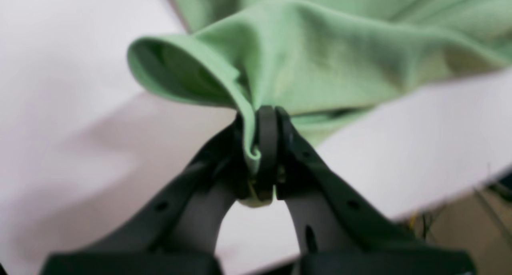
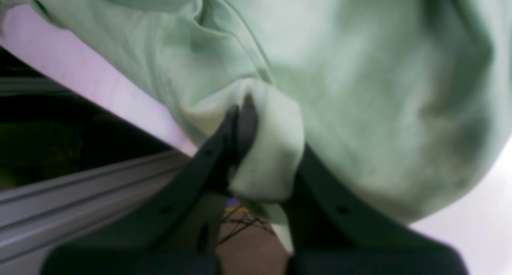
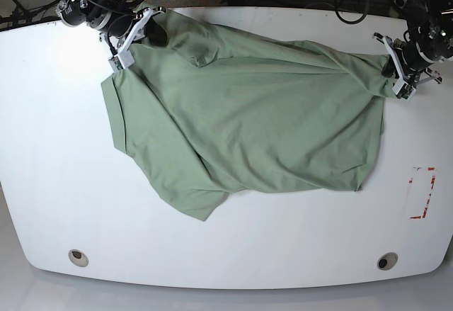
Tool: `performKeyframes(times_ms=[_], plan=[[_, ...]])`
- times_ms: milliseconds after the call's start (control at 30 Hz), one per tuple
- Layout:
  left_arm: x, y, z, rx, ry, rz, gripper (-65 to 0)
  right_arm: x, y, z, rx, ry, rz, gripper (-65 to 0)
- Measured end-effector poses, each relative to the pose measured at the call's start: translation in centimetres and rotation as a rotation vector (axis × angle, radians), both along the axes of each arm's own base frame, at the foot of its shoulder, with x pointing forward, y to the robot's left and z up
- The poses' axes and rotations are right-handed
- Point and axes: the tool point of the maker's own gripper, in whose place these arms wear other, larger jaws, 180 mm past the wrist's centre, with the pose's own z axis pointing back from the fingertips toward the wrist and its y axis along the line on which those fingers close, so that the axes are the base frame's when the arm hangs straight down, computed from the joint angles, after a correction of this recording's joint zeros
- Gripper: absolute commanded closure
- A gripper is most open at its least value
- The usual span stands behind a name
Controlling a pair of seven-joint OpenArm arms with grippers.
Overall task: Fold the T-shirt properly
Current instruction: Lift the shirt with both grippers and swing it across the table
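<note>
Now we see the T-shirt [image 3: 248,127] spread with many wrinkles across the white worktop [image 3: 56,183]. Our left gripper [image 1: 262,147] is closed on a fold of its edge near the far right corner. Our right gripper [image 2: 256,147] is also closed, pinching cloth at the far left corner.

No readable text or labels
</note>
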Motion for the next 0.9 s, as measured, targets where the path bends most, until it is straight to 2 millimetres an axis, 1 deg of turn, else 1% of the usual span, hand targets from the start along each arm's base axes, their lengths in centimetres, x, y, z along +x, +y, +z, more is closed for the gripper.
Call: performKeyframes(times_ms=[33,67,133,167,300,400,433,533,633,733,833,900], plan=[[0.7,-0.4,0.3,-0.008,-0.022,0.004,0.0,0.3,-0.2,0.1,-0.002,-0.008,-0.004,0.0],[1.4,-1.2,0.6,-0.029,-0.045,0.005,0.0,0.7,-0.4,0.3,-0.004,-0.019,-0.015,0.0],[3.2,-2.9,1.7,-0.063,-0.104,-0.017,0.0,2.3,-1.3,1.1,-0.015,-0.07,-0.036,0.0],[3.9,-3.4,2.0,-0.061,-0.124,-0.026,0.0,2.9,-1.8,1.4,-0.03,-0.085,-0.038,0.0],[6.3,-4.4,2.9,0.046,-0.165,-0.054,0.0,6.4,-4.3,2.5,-0.158,-0.148,-0.035,0.0],[8.3,-5.6,4.2,0.072,-0.225,-0.061,0.0,8.8,-5.8,3.7,-0.233,-0.2,-0.037,0.0],[8.9,-5.8,4.5,0.08,-0.238,-0.06,0.0,9.5,-6.4,4.1,-0.259,-0.212,-0.038,0.0],[11.0,-6.2,6.3,0.093,-0.294,-0.051,0.0,12.4,-8.0,6.3,-0.33,-0.281,-0.04,0.0],[13.1,-6.1,8.6,0.099,-0.367,-0.045,0.0,15.1,-9.3,8.5,-0.377,-0.348,-0.05,0.0],[14.5,-6.2,10.6,0.099,-0.421,-0.044,0.0,17.4,-9.9,9.7,-0.399,-0.377,-0.031,0.0],[16.0,-6.4,12.4,0.123,-0.443,-0.051,0.0,19.8,-10.9,11.1,-0.406,-0.402,-0.03,0.0],[17.3,-6.7,14.4,0.133,-0.482,-0.06,0.0,21.7,-11.9,12.6,-0.407,-0.43,-0.043,0.0]])
